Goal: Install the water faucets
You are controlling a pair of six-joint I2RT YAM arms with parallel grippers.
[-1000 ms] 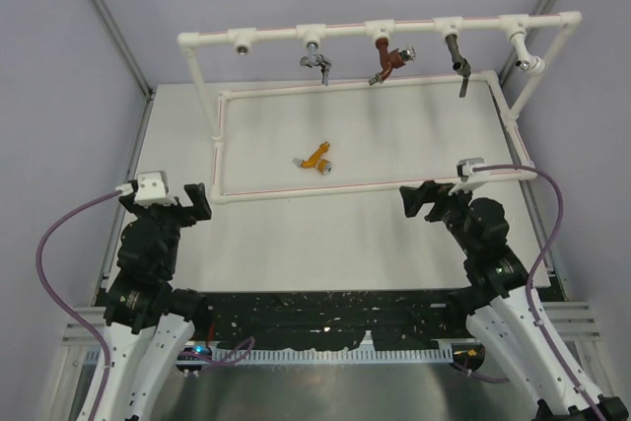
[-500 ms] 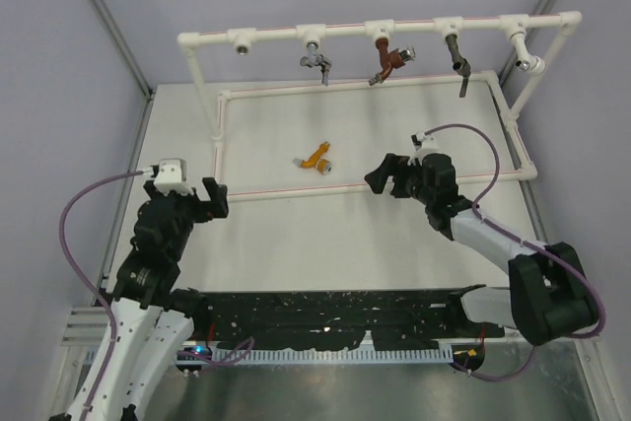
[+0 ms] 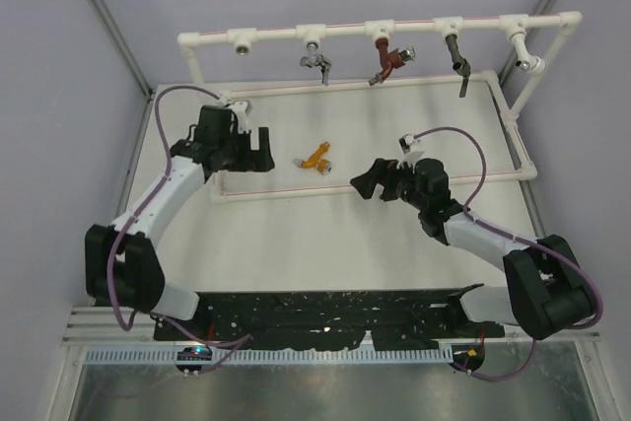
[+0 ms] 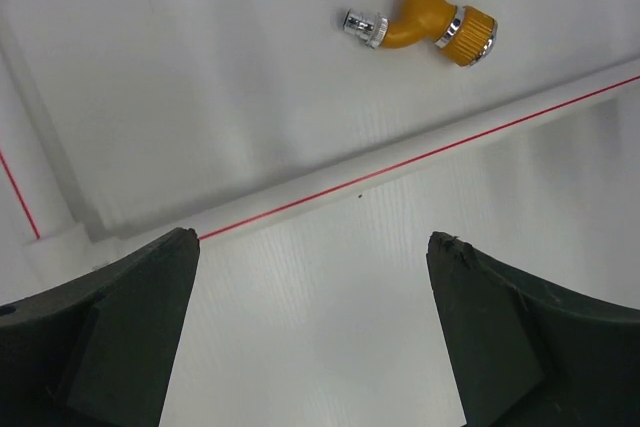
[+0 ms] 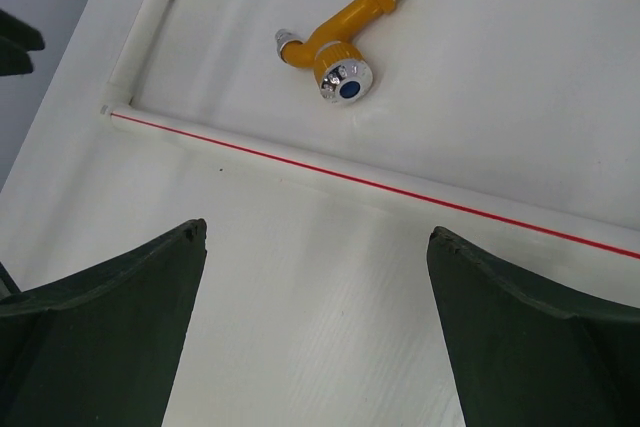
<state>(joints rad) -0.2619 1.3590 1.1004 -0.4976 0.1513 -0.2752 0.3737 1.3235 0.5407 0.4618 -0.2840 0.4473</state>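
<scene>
Two empty pincers, my left gripper (image 3: 261, 149) and right gripper (image 3: 363, 184), jaws spread wide, have just swung out from the near edge to flank the yellow faucet (image 3: 317, 159), lying untouched inside the white pipe frame (image 3: 296, 192); pickup looks next.

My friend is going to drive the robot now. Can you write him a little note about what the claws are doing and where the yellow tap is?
Left claw: open, empty, left of the yellow tap.
Right claw: open, empty, right of the tap and nearer the arm bases.
Yellow tap: lying on the table inside the white pipe frame, touched by neither claw.
Done: a grey tap, a reddish-brown tap and a dark tap hang from the top pipe.
Left: pick up the yellow tap and fit it to the top pipe; the leftmost socket looks free.
</scene>
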